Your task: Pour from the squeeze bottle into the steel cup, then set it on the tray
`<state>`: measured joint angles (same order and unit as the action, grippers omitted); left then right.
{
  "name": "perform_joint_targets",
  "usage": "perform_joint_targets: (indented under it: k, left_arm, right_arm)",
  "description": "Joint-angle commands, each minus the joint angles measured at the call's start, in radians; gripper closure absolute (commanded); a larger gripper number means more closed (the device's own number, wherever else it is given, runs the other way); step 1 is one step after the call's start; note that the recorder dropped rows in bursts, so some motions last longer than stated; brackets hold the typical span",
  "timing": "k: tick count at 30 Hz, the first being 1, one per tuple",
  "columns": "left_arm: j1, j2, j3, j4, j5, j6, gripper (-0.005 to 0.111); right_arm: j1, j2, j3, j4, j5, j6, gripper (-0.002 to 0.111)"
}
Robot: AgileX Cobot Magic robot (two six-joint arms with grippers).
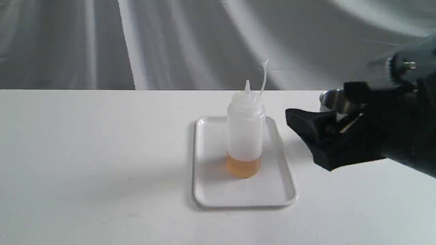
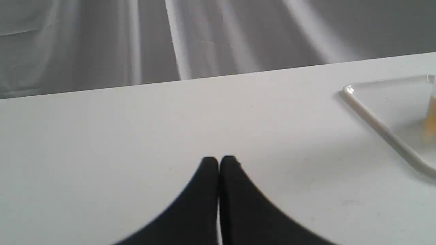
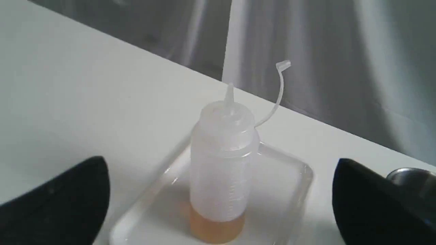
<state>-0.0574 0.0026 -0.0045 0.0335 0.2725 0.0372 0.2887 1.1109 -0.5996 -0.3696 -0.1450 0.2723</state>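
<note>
Steel cup point(image 1: 332, 100) mostly behind the right hand point(image 1: 316, 103)

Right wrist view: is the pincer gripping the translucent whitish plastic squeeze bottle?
No, the right pincer is wide open, apart from the squeeze bottle, which stands upright on the flat white rectangular tray.
</note>
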Motion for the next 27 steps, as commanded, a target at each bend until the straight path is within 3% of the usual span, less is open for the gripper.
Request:
perform_joint_targets:
  k: [1,8,11,22,27]
  left_arm:
    - [-0.006,-0.003,0.004,-0.001,-0.007,-0.003,0.107]
    - [-0.006,-0.003,0.004,-0.001,-0.007,-0.003,0.107]
    - [-0.006,-0.003,0.004,-0.001,-0.007,-0.003,0.107]
    - [-0.006,-0.003,0.004,-0.001,-0.007,-0.003,0.107]
    - [-0.006,-0.003,0.004,-0.001,-0.007,-0.003,0.107]
  right_arm:
    - [0.001,-0.119,0.07,0.007,0.003,0.111,0.021]
    - [0.001,-0.328,0.178,0.007,0.056,0.098,0.026]
    - [0.001,-0.4,0.202,-0.002,0.095,0.048,0.035]
    - [0.001,-0.443,0.209,-0.049,0.112,0.049,0.105]
    - [0.001,-0.443,0.209,0.008,0.112,0.05,0.108]
